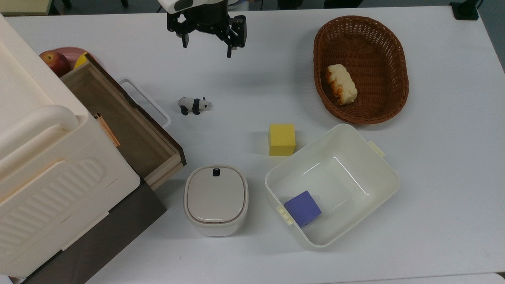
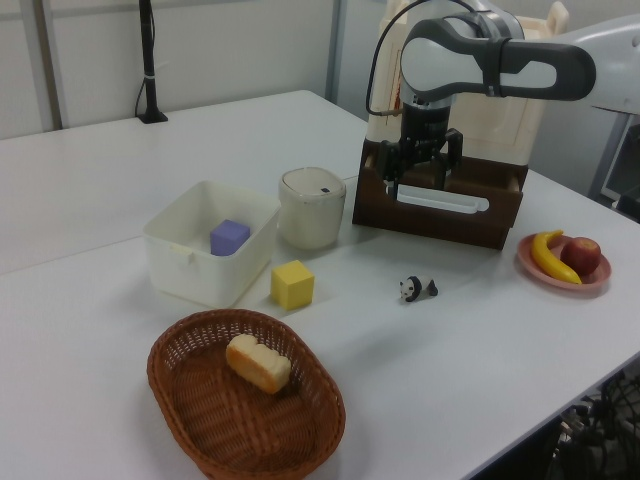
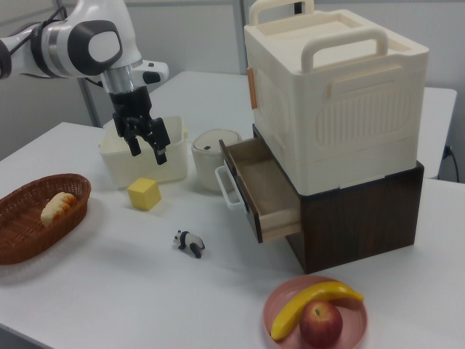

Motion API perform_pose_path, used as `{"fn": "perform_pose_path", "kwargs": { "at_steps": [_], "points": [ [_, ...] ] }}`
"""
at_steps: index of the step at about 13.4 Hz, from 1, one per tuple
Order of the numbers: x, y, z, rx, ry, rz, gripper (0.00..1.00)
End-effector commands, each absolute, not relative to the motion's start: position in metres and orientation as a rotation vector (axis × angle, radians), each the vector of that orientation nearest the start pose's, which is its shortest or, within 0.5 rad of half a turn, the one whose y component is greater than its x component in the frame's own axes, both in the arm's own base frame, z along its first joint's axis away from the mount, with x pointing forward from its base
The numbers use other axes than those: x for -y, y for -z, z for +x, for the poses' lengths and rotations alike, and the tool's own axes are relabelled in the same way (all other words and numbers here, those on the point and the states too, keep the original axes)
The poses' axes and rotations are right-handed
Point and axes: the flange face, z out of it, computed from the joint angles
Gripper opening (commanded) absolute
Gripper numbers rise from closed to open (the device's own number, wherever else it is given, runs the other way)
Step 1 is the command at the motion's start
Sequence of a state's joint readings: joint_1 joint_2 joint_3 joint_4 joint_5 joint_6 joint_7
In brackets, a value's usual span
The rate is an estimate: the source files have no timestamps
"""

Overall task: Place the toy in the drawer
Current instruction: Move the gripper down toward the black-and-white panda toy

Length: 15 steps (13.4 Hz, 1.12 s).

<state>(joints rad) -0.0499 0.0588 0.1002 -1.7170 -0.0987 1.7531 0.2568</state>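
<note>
Jaws spread, empty; gripper [image 1: 208, 45] hangs above table, well apart from toy [image 1: 193, 105]. Toy stands on table just beside drawer [image 1: 130, 126], near its white handle [image 1: 146, 100]; drawer open. You risk tipping toy: tiny, leggy, off-centre pinch flicks it away. Handle near toy may catch finger on descent. White table [image 1: 434, 165], office room, grey partitions behind.

Bright, even light; soft shadows
</note>
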Motion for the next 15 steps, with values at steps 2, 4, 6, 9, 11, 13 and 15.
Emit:
{"fn": "perform_pose_path", "kwargs": {
  "at_steps": [2, 4, 6, 9, 11, 13, 15],
  "points": [
    [-0.014, -0.525, 0.576, -0.249, -0.111, -3.208, 1.00],
    [-0.014, -0.524, 0.577, -0.239, -0.111, -3.208, 1.00],
    [-0.013, -0.524, 0.576, -0.198, -0.118, -3.206, 1.00],
    [-0.004, -0.520, 0.575, -0.022, -0.141, -3.204, 1.00],
    [0.017, -0.513, 0.572, 0.423, -0.202, -3.154, 1.00],
    [0.023, -0.492, 0.577, 0.853, -0.270, -3.045, 0.95],
    [0.028, -0.473, 0.582, 1.154, -0.349, -2.966, 0.90]
  ]
}}
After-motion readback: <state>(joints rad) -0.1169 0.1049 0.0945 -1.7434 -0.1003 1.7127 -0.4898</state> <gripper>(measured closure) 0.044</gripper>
